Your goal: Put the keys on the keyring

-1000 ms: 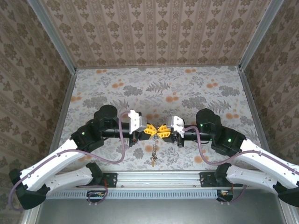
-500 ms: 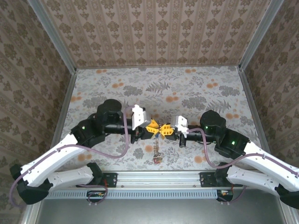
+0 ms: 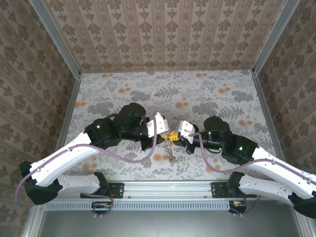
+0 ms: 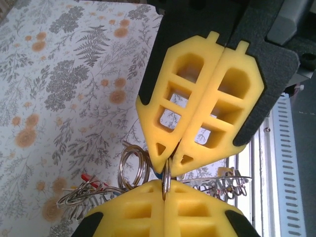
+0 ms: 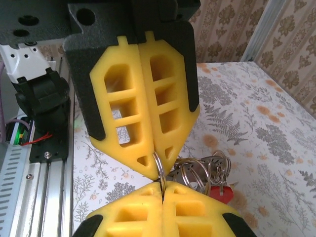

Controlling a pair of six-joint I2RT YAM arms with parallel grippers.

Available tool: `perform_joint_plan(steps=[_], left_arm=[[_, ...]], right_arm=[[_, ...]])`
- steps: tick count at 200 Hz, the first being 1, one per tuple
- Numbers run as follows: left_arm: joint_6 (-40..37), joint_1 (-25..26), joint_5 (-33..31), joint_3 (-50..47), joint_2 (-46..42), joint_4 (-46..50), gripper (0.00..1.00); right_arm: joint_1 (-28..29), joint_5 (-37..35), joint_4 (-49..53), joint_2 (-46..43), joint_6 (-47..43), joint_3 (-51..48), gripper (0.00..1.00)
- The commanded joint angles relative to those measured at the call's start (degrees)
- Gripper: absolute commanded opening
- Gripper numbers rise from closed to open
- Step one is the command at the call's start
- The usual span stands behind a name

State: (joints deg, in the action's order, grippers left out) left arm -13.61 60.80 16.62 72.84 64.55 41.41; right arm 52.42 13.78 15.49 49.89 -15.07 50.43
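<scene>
Top external view puts both arms bent inward over the near middle of the desk (image 3: 207,94), forearms roughly level and pointing at each other. The left arm reaches in from the near left and the right arm from the near right, so the two claws meet tip to tip.

From the left wrist, the left claw (image 4: 163,189) has its yellow fingers pressed together, pinching the thin metal loop of the keyring (image 4: 166,174) edge-on. The right wrist shows the right claw (image 5: 163,191) likewise pressed together on that same loop, so the ring is held between the two, lifted off the desk.

A tangle of wire loops hangs just beside the pinch, with a red-headed key (image 5: 220,192) among them. From above, the bunch dangles below the claws toward the near edge, and I cannot tell whether its lower end touches the desk.

My judgement is that the task is well along, with at least some of the keys hanging from the ring. A yellow head and a bit of blue can be made out, but whether any key is left to thread is unclear
</scene>
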Motion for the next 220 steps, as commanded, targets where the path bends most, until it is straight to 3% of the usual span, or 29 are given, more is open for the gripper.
perform_joint_plan(steps=[1,39,55,81,112,167,183,194,207,220], left_arm=[[-0.81,0.46,-0.26,1.97,0.0,0.85,0.0],[-0.14,0.42,5.27,-2.07,-3.86,-6.29,0.0],[0.46,0.29,10.46,-6.43,-7.73,-14.18,0.0],[2.32,-0.85,15.5,-12.26,-12.88,-25.64,0.0],[5.53,-3.9,20.55,-15.78,-14.19,-33.48,0.0],[10.61,-5.81,26.65,-20.12,-15.74,-44.06,0.0],[11.94,-5.92,27.71,-20.71,-15.57,-45.78,0.0],[12.2,-5.91,27.78,-20.36,-15.14,-45.14,0.0],[10.79,-5.73,26.7,-18.49,-14.35,-39.59,0.0],[6.93,-4.7,21.28,-14.37,-13.23,-29.19,0.03]], right_arm=[[0.55,1.44,-1.01,-0.07,-0.89,2.78,0.0],[0.56,8.66,-1.82,-0.36,-2.11,1.6,0.0],[0.63,11.33,-3.44,-0.86,-1.84,0.53,0.12],[0.58,13.55,-4.47,-1.24,-1.1,0.27,0.21],[0.59,14.21,-5.02,-1.16,-0.58,0.45,0.21],[0.63,14.02,-6.69,-2.0,0.21,-0.33,0.11],[0.59,13.28,-6.96,-2.42,0.02,-0.41,0.01],[0.61,12.3,-7.14,-2.84,-0.13,-0.5,0.0],[0.61,10.55,-7.09,-3.67,-0.25,-0.7,0.0],[0.64,8.62,-6.3,-4.4,-0.45,-0.47,0.0]])
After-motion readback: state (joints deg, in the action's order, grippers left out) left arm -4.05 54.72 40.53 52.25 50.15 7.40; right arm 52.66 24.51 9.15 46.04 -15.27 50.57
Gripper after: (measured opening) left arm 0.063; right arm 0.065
